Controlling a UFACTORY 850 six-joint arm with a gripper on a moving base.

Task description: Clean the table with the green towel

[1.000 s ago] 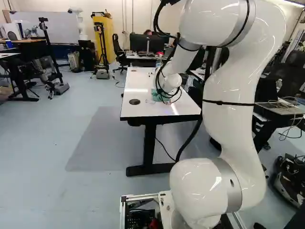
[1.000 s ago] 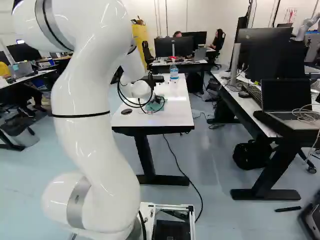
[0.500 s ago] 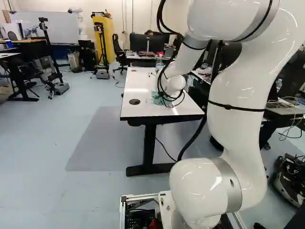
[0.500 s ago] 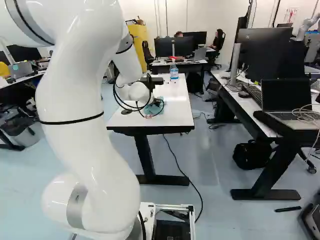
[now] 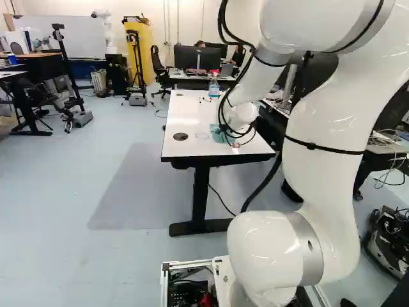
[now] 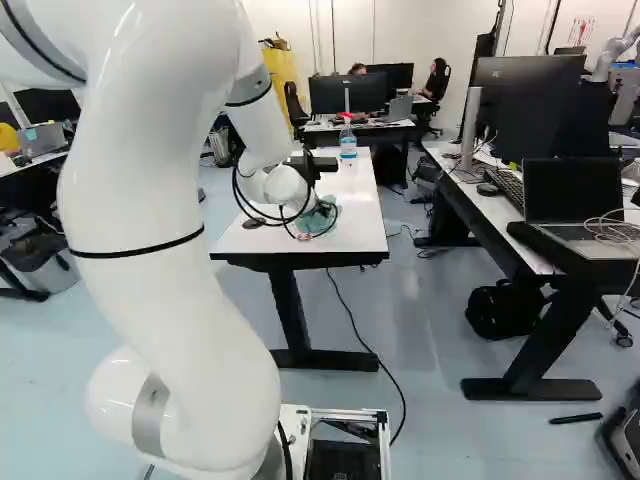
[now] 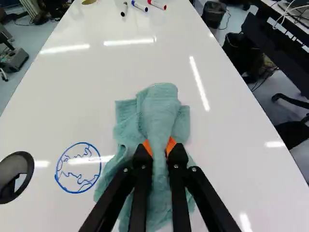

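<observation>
At the arm's far end, low over the table in the right base view, my gripper (image 6: 306, 205) is mostly hidden behind the wrist and cables. In the wrist view the gripper (image 7: 160, 149) is shut on the green towel (image 7: 161, 108), a fold of it pinched between the orange pads. The towel lies bunched on the white table (image 7: 125, 67) under and around the fingers. Beside it on the tabletop is a blue drawn circle (image 7: 78, 167) with squiggles inside.
A round black grommet (image 7: 15, 175) sits just left of the drawing. Several markers (image 7: 140, 6) lie toward the table's far end, where a spray bottle (image 6: 348, 140) stands. A desk with monitors and a laptop (image 6: 575, 205) is to the right in the right base view.
In the left base view the arm has swung to the right and a little nearer, the towel sliding along the table with the gripper. The base has not moved.
</observation>
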